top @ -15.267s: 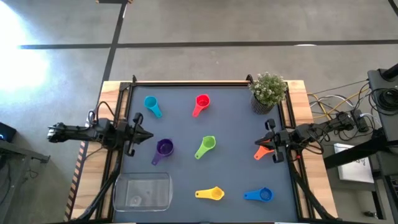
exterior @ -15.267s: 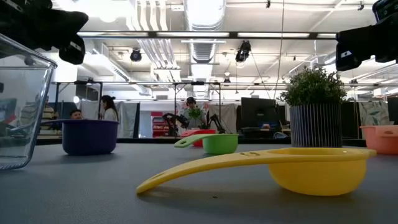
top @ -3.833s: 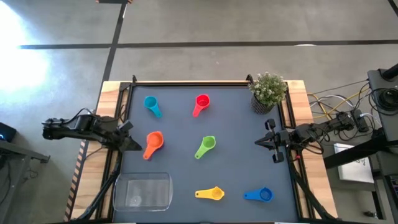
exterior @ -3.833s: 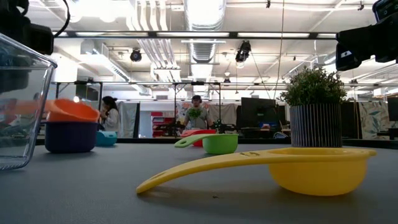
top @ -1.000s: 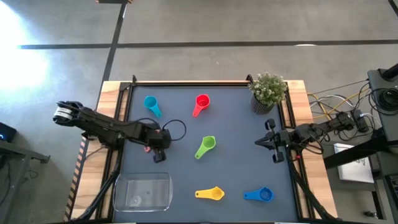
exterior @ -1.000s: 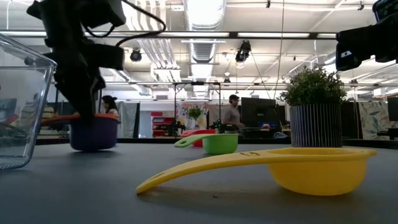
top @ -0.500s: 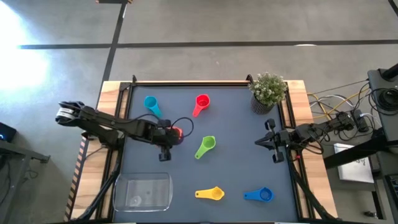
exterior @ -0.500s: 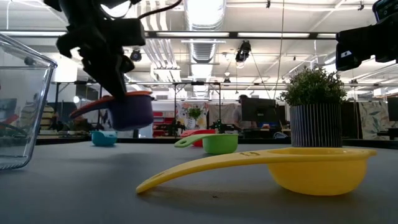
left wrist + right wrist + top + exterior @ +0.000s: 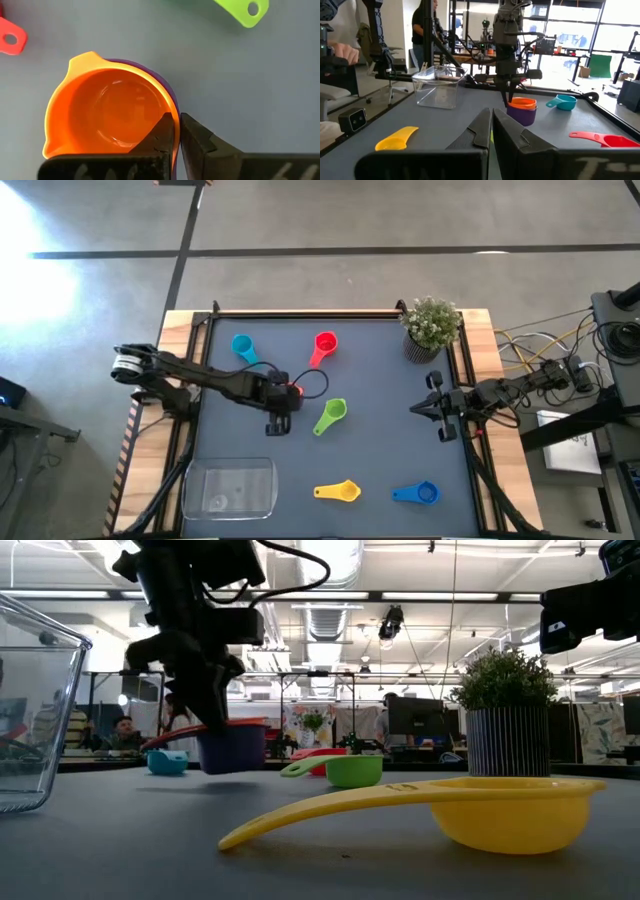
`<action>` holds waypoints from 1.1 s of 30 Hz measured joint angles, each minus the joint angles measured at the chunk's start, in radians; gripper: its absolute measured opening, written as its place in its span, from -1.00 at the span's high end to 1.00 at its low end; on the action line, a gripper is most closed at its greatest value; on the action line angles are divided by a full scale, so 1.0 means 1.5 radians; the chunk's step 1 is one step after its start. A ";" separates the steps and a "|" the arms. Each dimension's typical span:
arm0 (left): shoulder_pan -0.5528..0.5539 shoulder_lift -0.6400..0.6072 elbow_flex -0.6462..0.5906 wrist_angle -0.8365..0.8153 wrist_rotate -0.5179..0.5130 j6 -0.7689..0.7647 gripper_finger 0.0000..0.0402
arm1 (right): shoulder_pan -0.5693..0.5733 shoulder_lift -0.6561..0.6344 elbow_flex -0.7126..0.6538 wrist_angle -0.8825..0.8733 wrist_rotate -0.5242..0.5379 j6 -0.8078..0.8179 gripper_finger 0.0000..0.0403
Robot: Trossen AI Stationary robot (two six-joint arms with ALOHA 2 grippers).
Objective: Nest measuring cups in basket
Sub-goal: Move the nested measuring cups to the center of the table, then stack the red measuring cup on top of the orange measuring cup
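Pinching the glossy orange cup by its thin rim, left gripper clamped shut, smooth purple cup nested beneath, hanging beside the green cup, beyond the clear basket, right gripper closed, idling.

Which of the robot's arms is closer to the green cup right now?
The left. Its end effector hangs just beside the green cup, holding the stacked orange and purple cups; the right end effector waits farther off near the table's edge.
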 joint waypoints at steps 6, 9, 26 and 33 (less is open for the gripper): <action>0.009 0.002 0.000 0.014 0.018 0.000 0.94 | 0.000 0.000 0.000 0.000 0.000 0.000 0.96; 0.010 0.002 0.000 0.014 0.019 -0.002 0.84 | 0.000 0.000 0.000 0.000 0.000 0.000 0.96; 0.010 -0.050 0.010 0.012 0.023 -0.003 0.32 | 0.000 0.000 0.000 0.000 0.000 0.000 0.96; 0.019 -0.052 0.057 0.020 0.016 0.049 0.35 | 0.000 0.000 0.000 0.000 0.000 0.000 0.96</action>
